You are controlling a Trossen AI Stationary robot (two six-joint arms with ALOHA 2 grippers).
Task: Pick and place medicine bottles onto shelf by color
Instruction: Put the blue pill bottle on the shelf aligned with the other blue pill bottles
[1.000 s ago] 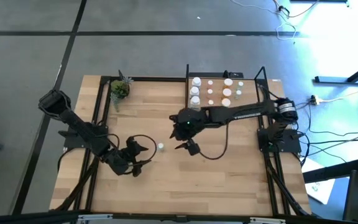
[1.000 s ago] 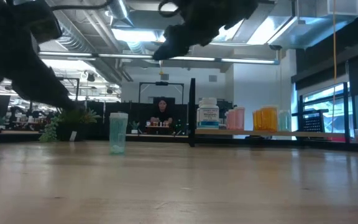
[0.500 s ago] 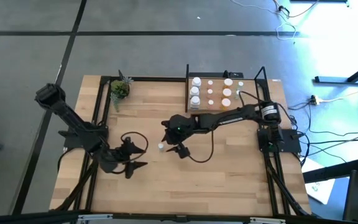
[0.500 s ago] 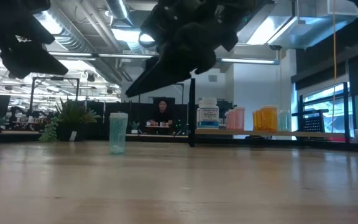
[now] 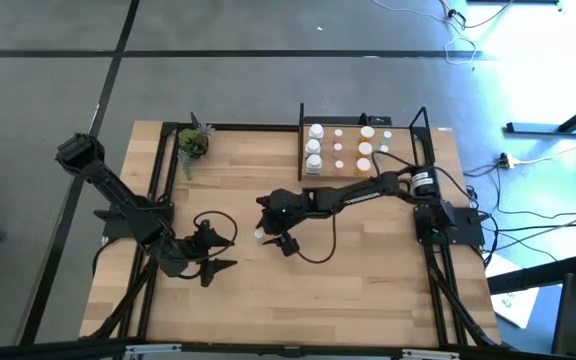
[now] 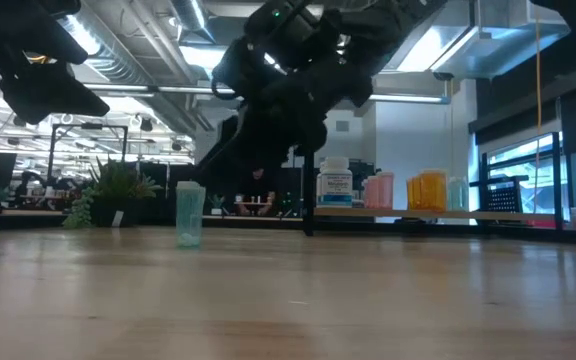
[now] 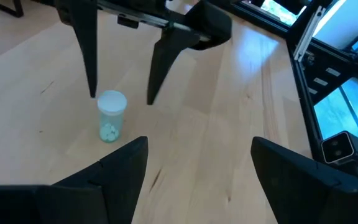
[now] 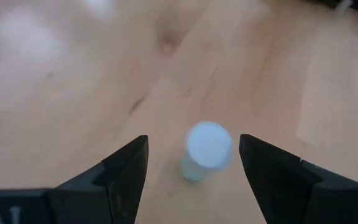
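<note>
Your right gripper [image 5: 265,236] hangs spread wide directly above the pale green bottle [image 5: 258,236], gripping nothing. Your left gripper [image 5: 218,266] waits nearby, released too.

The table [image 7: 229,130] is smooth, pale wood with a soft sheen; the bottle [image 7: 111,116] is translucent pale-green plastic.

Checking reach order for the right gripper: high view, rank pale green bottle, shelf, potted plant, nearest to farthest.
1. Pale green bottle: right under the right gripper, mid-table.
2. Shelf: back right of the table.
3. Potted plant: back left corner; close to the shelf's distance, slightly farther.
</note>
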